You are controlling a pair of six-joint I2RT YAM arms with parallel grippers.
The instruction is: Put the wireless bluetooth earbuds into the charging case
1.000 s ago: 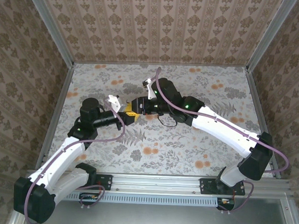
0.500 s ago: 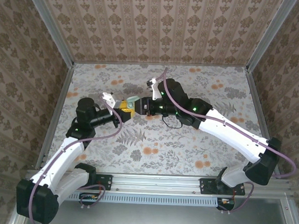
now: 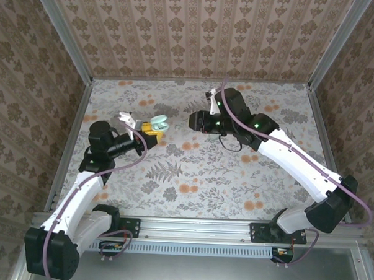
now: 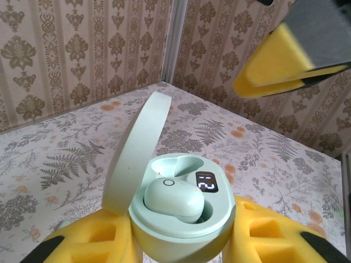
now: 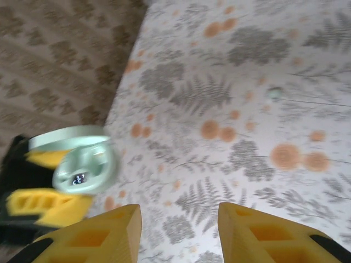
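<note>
My left tool (image 3: 150,130) grips the charging case (image 4: 184,233), lid raised, one earbud (image 4: 174,198) seated; my right tool (image 5: 178,222) stands released and empty.

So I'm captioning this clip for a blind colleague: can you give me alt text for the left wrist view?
A mint-green charging case, lid open, is clamped between the yellow foam fingers of the left gripper, with one earbud seated beside a small lit display. Another yellow foam finger hangs at upper right, above the floral table.
</note>
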